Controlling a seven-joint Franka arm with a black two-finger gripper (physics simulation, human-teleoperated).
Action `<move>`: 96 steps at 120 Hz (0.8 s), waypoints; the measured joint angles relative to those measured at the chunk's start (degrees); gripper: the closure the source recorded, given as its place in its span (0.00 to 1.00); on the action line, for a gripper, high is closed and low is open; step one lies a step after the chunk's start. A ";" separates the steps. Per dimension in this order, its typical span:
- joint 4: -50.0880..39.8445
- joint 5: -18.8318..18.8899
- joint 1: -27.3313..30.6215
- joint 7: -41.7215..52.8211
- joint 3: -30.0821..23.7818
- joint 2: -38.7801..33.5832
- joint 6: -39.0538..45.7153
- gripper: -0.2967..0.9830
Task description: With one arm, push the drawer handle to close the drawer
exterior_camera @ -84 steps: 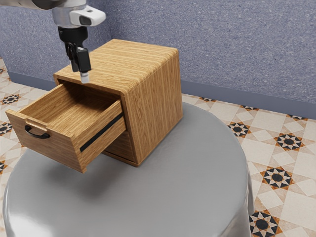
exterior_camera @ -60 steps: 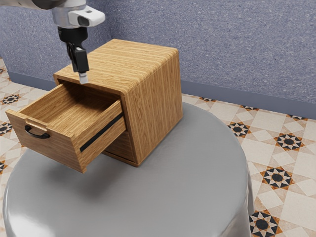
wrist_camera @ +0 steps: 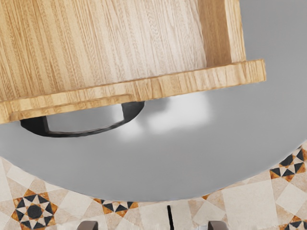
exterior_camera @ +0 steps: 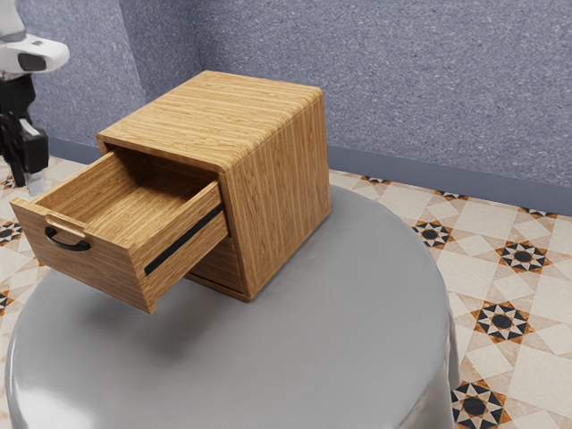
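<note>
Handle direction: the black handle [exterior_camera: 68,243] faced outward from the drawer front, toward the exterior view's near left, its long axis level and running along the front, crosswise to the drawer's slide.
Handle look: thin, dark and bowed, with a broader foot at each end; in the wrist view there was a narrow gap between the bar and the wood.
Handle place: upper middle of the drawer front, just beneath a shallow cut in the top edge.
Drawer: the upper drawer [exterior_camera: 94,268] stood well out of the cabinet [exterior_camera: 277,170], open at the top, light brown with streaky grain, and carried a black strip [exterior_camera: 183,241] along its near right side.
Cabinet: the same striped wood, rounded along its upper right edge, upright on the round table [exterior_camera: 340,331] with its smooth grey cover.
Claw: the black gripper [exterior_camera: 34,182] pointed down at the exterior view's left, near the far left corner of the drawer front and apart from the handle; whether it was spread or pressed together, I could not tell.
Surroundings: patterned floor tiles [exterior_camera: 502,322] lay below, a speckled blue wall [exterior_camera: 429,89] behind.
</note>
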 joint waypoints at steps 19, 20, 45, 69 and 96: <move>-11.71 -1.01 3.70 -4.85 -0.14 -1.77 4.34 0.74; -12.10 -1.01 3.71 -5.07 -0.13 -1.63 4.68 0.75; -19.12 0.41 4.35 -8.77 1.14 -0.13 14.32 0.82; -21.17 1.97 4.41 -9.11 3.68 1.29 20.64 0.84; -22.87 2.65 3.96 -8.60 3.89 1.93 24.85 0.84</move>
